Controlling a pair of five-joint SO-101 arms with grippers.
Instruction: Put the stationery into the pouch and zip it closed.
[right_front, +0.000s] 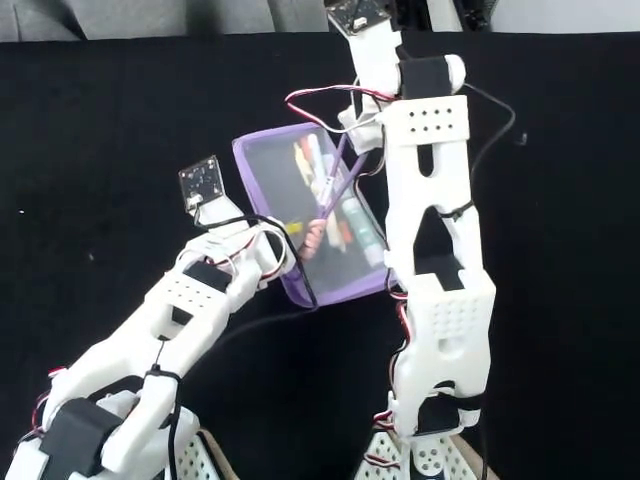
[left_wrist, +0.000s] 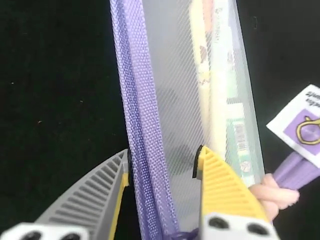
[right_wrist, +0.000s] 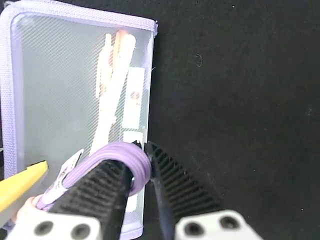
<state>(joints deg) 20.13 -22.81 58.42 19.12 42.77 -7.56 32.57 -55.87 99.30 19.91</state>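
A purple mesh pouch lies flat on the black table with pens and other stationery inside. My right gripper is shut on the purple pull loop, which carries a pink knot and a white tag. My left gripper stands open at the pouch's near corner. Its fingers straddle the purple zipper edge, one outside the edge and one over the mesh.
The black tabletop stretches wide to the left of the pouch and to the right of the right arm. Red and white cables loop above the pouch's far edge. A small board sits on the left arm's wrist.
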